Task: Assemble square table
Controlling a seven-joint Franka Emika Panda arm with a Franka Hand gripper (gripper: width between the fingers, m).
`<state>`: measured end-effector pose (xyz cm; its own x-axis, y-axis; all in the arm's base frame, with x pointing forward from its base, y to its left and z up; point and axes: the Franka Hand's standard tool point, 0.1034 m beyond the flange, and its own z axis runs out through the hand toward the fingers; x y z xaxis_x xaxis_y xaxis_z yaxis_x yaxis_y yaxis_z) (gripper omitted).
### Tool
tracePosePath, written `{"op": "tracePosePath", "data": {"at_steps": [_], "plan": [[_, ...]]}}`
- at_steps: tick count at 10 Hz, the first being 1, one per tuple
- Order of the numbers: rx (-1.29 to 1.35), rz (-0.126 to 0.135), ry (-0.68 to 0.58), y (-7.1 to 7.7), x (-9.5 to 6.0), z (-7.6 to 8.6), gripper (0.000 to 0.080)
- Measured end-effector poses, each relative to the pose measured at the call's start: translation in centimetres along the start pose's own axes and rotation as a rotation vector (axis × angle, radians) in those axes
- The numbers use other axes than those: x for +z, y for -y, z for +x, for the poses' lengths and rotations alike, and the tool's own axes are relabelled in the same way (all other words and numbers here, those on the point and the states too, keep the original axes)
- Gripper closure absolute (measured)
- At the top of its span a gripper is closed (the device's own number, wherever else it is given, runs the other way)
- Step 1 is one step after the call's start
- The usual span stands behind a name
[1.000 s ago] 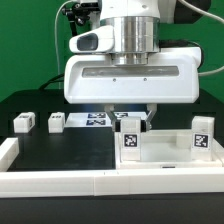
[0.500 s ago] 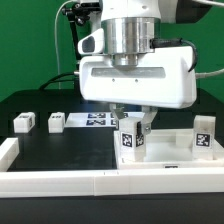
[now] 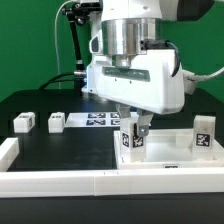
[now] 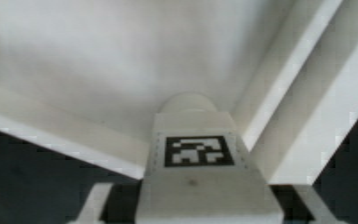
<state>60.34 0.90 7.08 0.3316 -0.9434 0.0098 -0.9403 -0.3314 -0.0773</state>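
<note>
The square table top (image 3: 168, 160), a white slab with a raised rim, lies at the exterior view's right. My gripper (image 3: 133, 127) is shut on a white tagged leg (image 3: 132, 139) and holds it upright on the slab's near left corner. A second leg (image 3: 203, 135) stands on the slab's right side. Two loose legs (image 3: 23, 122) (image 3: 55, 122) lie on the black table at the left. In the wrist view the held leg (image 4: 201, 150) sits between my fingers (image 4: 114, 203), over the slab's surface (image 4: 87, 70) beside its rim (image 4: 309, 90).
The marker board (image 3: 98, 120) lies behind the gripper. White border rails run along the front (image 3: 60, 184) and the left edge (image 3: 8, 150) of the black table. A green backdrop and cables stand at the back.
The gripper hand has turned about its upright axis and shifted slightly to the exterior view's right, turning the held leg with it on the slab's corner. The leg on the slab's right side has shifted slightly right; the two loose legs have not moved.
</note>
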Motion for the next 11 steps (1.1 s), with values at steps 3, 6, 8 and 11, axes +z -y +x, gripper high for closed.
{"op": "tracePosePath", "data": {"at_steps": [3,6,8,11], "plan": [[0.126,0.009,0.014,0.11,-0.02,0.14,0.0509],[0.076,0.009,0.014,0.11,-0.01,0.11,0.0341],[-0.089,0.010,0.013,0.13,-0.03,0.08,0.0185],[-0.412,0.011,0.013,0.10,-0.03,0.04,0.0153]]}}
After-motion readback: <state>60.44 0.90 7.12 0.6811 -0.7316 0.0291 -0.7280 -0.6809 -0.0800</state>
